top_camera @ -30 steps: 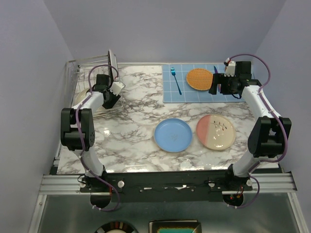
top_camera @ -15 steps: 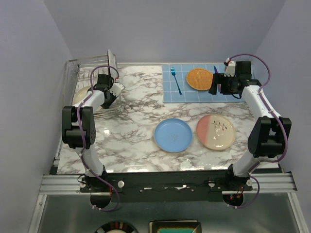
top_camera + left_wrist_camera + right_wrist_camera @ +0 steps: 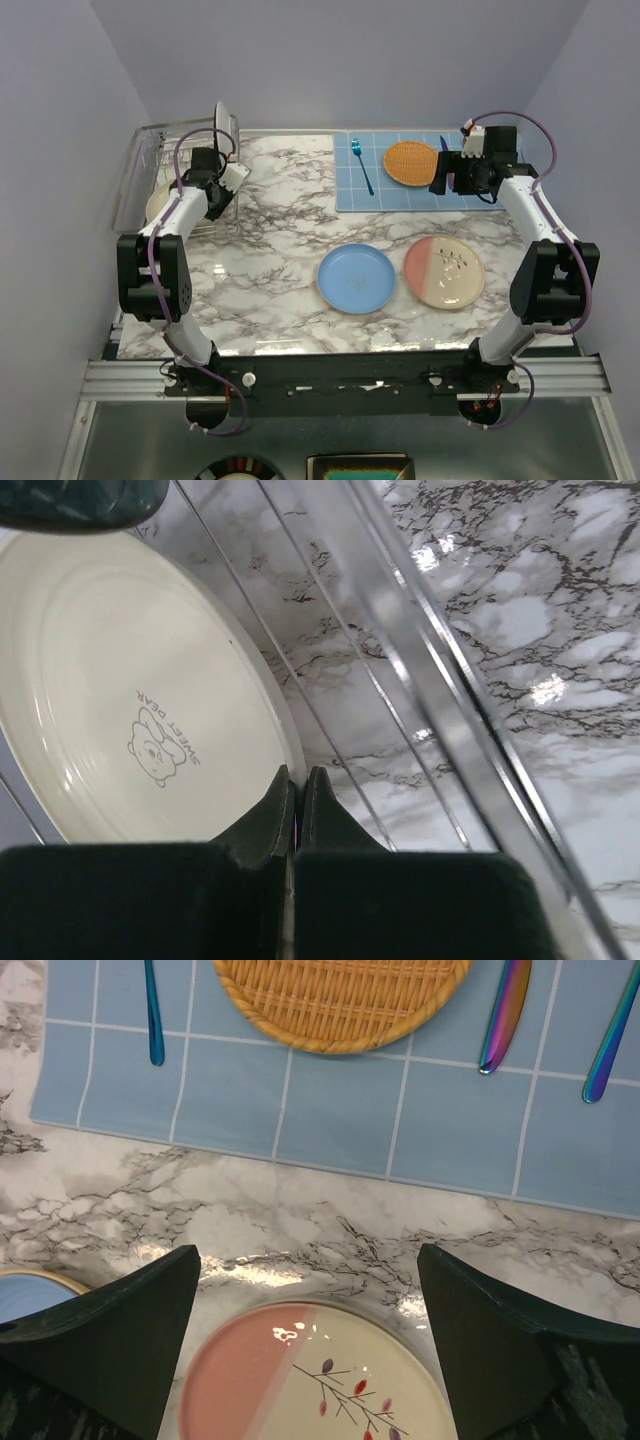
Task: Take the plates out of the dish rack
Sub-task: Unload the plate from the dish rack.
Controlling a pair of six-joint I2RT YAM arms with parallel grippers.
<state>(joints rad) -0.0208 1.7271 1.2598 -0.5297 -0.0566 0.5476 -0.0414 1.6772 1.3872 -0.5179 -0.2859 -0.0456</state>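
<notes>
Two plates (image 3: 444, 271) on marbled tabletop (image 3: 270, 270), lavender walls (image 3: 350, 60).

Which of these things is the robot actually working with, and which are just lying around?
Part of the job: dish rack; cream plate lying in it; upright plate standing in it; pink-and-cream plate and blue plate on the table.

Just lying about: blue mat, woven disc, cutlery.
</notes>
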